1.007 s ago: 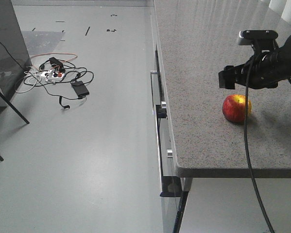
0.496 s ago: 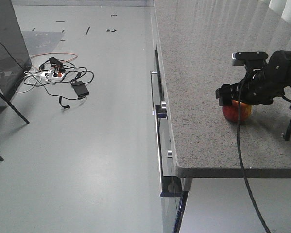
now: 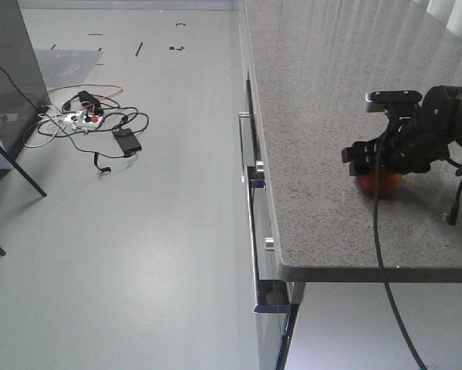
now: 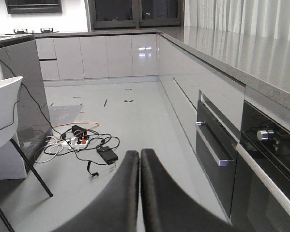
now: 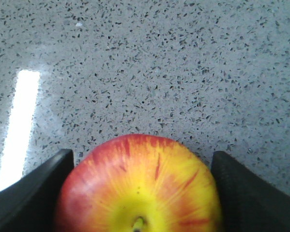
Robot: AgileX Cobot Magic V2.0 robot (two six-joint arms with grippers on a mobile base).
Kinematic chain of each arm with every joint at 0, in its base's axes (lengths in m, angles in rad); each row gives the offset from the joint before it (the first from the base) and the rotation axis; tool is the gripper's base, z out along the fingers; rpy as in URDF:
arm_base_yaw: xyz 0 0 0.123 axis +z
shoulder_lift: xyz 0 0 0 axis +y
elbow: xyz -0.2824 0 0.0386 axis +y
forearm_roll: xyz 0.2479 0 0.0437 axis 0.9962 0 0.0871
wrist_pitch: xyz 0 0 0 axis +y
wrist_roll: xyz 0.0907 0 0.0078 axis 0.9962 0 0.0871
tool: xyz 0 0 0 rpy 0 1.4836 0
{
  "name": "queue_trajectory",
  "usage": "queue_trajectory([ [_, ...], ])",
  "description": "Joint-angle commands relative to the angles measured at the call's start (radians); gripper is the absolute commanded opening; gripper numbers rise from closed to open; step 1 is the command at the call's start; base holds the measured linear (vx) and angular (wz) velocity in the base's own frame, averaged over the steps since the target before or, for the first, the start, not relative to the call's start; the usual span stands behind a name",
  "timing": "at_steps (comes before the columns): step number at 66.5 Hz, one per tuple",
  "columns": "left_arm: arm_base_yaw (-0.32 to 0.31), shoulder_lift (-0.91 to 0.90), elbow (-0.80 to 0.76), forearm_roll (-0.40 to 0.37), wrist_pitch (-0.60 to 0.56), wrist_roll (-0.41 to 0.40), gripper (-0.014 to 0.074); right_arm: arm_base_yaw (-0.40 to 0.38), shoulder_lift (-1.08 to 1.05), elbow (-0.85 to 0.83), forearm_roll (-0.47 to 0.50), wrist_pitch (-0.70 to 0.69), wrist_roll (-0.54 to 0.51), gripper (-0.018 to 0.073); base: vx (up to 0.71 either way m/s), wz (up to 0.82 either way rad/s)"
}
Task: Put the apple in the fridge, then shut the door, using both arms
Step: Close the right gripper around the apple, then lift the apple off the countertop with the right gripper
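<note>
The apple [image 3: 379, 183], red with yellow streaks, rests on the speckled stone counter [image 3: 323, 92] near its front edge. My right gripper [image 3: 379, 159] sits low over it and hides its top. In the right wrist view the apple [image 5: 140, 188] fills the space between the two black fingers [image 5: 43, 188], stem dimple up; my right gripper [image 5: 142, 157] has closed in on it, a finger against each side. My left gripper [image 4: 139, 153] is shut with nothing in it, held above the floor. The fridge and the door are out of view.
A tangle of cables and a power strip [image 3: 92, 119] lies on the grey floor. Drawer fronts with metal handles [image 3: 250, 154] run under the counter. A dark glossy block [image 3: 11, 77] and thin black legs [image 3: 15, 166] stand at the left.
My right gripper has come down from above the apple to around it, and now hides most of it. The apple has not moved.
</note>
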Motion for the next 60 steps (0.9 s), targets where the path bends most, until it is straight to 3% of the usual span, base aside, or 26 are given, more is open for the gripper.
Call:
queue_trajectory([
  [1,0.0,-0.006,0.015,-0.002,-0.064,-0.001,-0.0008,-0.005,-0.068,-0.03,-0.007,-0.012,-0.004,0.0315,0.0,0.0],
  [9,0.0,-0.006,0.015,-0.002,-0.064,-0.001,-0.0008,-0.004,-0.124,-0.03,-0.003,-0.031,-0.006,0.0216,0.0,0.0],
  [19,0.0,-0.006,0.015,-0.002,-0.064,-0.001,-0.0008,-0.004,-0.247,-0.03,0.008,-0.039,-0.03,0.0157,0.0,0.0],
  [44,0.0,-0.006,0.015,-0.002,-0.064,-0.001,-0.0008,-0.004,-0.675,-0.03,0.259,0.152,-0.217,0.015,0.0,0.0],
  [60,0.0,-0.006,0.015,-0.002,-0.064,-0.001,-0.0008,-0.004,-0.855,-0.03,0.279,0.207,-0.227,0.015,0.0,0.0],
])
